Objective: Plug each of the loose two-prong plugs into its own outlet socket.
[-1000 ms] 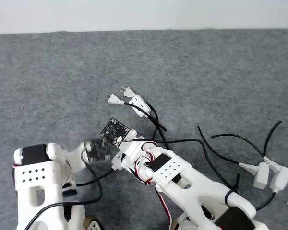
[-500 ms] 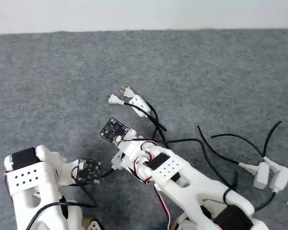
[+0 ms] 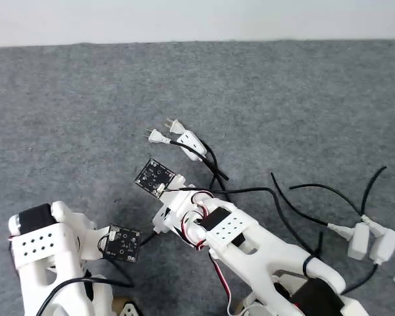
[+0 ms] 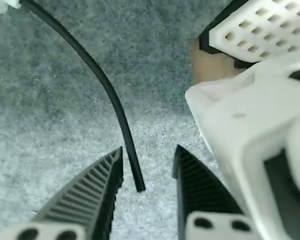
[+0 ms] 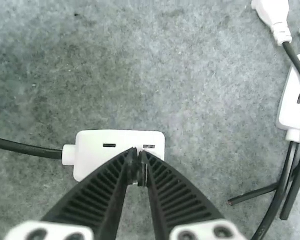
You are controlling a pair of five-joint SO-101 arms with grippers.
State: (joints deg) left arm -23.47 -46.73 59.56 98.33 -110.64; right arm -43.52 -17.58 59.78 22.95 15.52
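Two white two-prong plugs (image 3: 158, 137) (image 3: 187, 141) lie side by side mid-table, their black cords running back under the middle arm. In the right wrist view my right gripper (image 5: 138, 167) is shut, its tips resting over the edge of a white outlet socket (image 5: 110, 152) with two slots and a black cord. Beyond it lie one plug (image 5: 272, 12) and a second plug (image 5: 292, 105). My left gripper (image 4: 147, 155) is open low over the carpet, with the loose end of a black cable (image 4: 106, 87) lying between its fingers.
More white outlet sockets (image 3: 359, 240) (image 3: 385, 245) with looping black cords lie at the right edge. The left arm's own white body (image 4: 250, 125) stands close beside my left gripper. Grey carpet (image 3: 66, 112) covers the table; the far left half is bare.
The left arm has drawn back toward the near left corner, its camera board dropping away from the right arm's. The right gripper has stayed in place.
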